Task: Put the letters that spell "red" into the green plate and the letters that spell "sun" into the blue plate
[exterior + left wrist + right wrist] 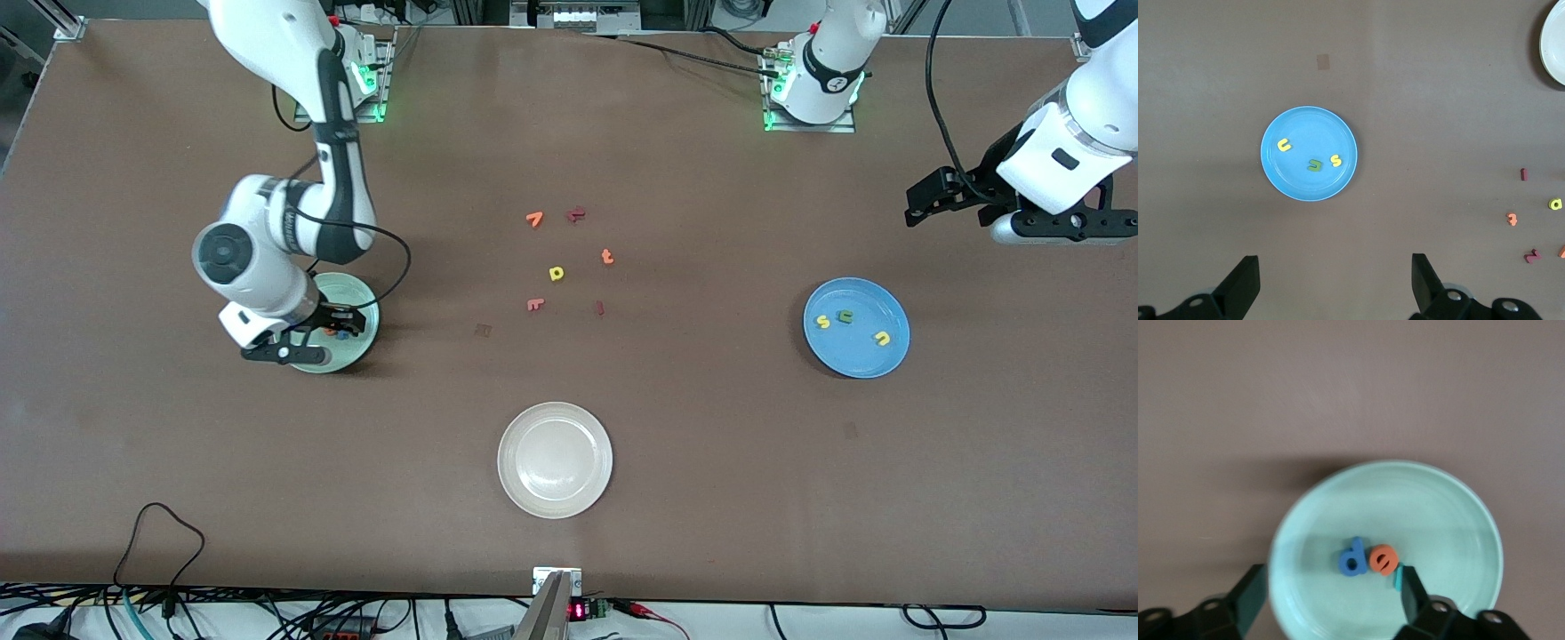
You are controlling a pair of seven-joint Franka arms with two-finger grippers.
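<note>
Cream plate nearest; right claw spread over green plate; left claw spread, waiting.

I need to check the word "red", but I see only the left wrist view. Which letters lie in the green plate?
Observer: The green plate holds a blue d and an orange e, side by side.
Operator: And the r?
Observer: A teal piece lies beside the e, partly hidden by a finger of the right pincer; shape unreadable.
Operator: Is that pincer open?
Observer: Yes, open, over the green plate, holding nothing.
</note>
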